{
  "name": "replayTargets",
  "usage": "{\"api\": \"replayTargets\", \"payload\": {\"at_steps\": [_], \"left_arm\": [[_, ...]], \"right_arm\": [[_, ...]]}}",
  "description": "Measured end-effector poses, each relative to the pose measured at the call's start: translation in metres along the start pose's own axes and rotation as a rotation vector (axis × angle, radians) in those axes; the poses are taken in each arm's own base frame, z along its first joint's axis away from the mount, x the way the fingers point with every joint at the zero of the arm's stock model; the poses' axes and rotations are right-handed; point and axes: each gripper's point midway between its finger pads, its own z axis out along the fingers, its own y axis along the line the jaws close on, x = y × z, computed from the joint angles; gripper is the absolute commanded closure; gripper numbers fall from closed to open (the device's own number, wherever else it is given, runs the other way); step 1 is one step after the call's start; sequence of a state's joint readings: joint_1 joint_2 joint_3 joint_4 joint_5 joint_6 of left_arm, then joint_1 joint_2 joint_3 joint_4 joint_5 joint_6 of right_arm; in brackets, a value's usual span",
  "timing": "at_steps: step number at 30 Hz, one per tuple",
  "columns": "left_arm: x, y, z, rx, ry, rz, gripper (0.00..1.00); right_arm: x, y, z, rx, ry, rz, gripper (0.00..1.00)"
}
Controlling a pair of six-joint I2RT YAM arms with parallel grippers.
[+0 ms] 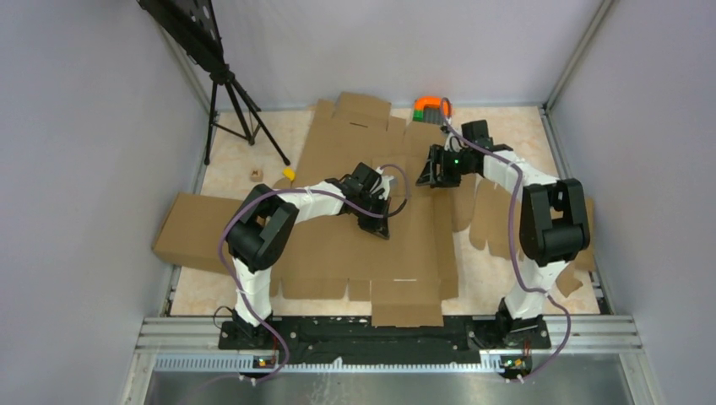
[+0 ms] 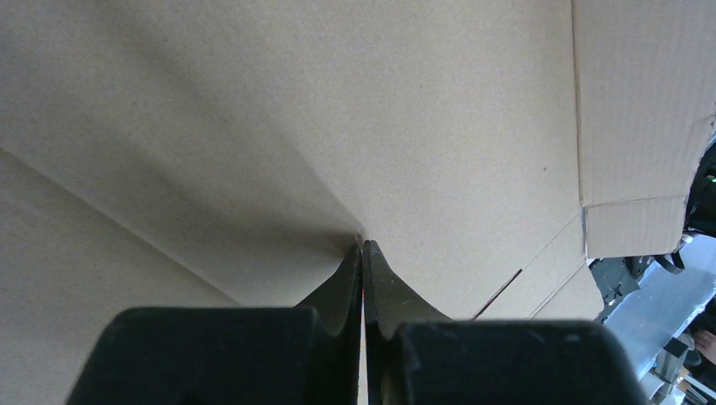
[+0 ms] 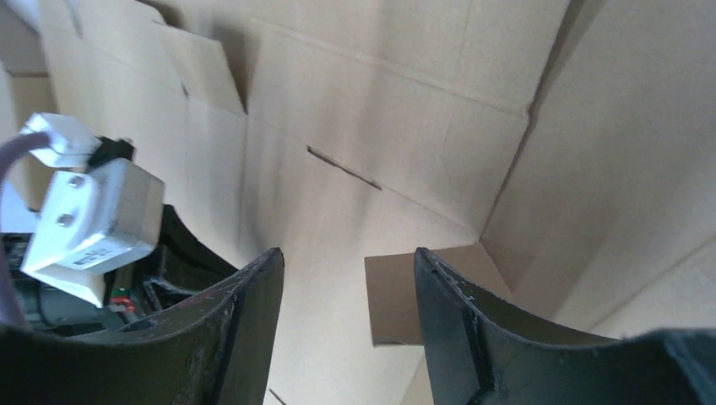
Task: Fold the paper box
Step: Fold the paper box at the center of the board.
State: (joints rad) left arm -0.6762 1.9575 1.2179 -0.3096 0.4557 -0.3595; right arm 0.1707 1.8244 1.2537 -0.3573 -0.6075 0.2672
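— Grey-walled bay, pale table (image 1: 528, 126): where is the box lying?

— I'm seeing the brown corrugated paper box (image 1: 338, 143) spreading flat, creased and slotted, its long axis running from the arms' bases toward the far wall. My left gripper (image 1: 382, 228), fingers pressed together, is bearing on its middle. My right gripper (image 1: 425, 175), fingers apart, is hovering just beside it, nearer the sheet's right side.

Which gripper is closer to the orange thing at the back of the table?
Right. The right gripper is just in front of the orange thing; the left gripper rests on the box, farther toward the near edge.
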Motion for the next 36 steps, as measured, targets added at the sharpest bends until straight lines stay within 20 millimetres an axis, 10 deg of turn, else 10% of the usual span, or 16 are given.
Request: {"api": "replayTargets", "payload": {"at_steps": [20, 36], "left_arm": [[0.0, -0.002, 0.001, 0.001, 0.001, 0.008, 1.0], [0.0, -0.002, 0.002, 0.002, 0.001, 0.011, 1.0]], "right_arm": [[0.022, -0.045, -0.012, 0.343, 0.081, 0.014, 1.0], [0.059, -0.07, -0.003, 0.4, 0.085, 0.106, 0.95]]}}
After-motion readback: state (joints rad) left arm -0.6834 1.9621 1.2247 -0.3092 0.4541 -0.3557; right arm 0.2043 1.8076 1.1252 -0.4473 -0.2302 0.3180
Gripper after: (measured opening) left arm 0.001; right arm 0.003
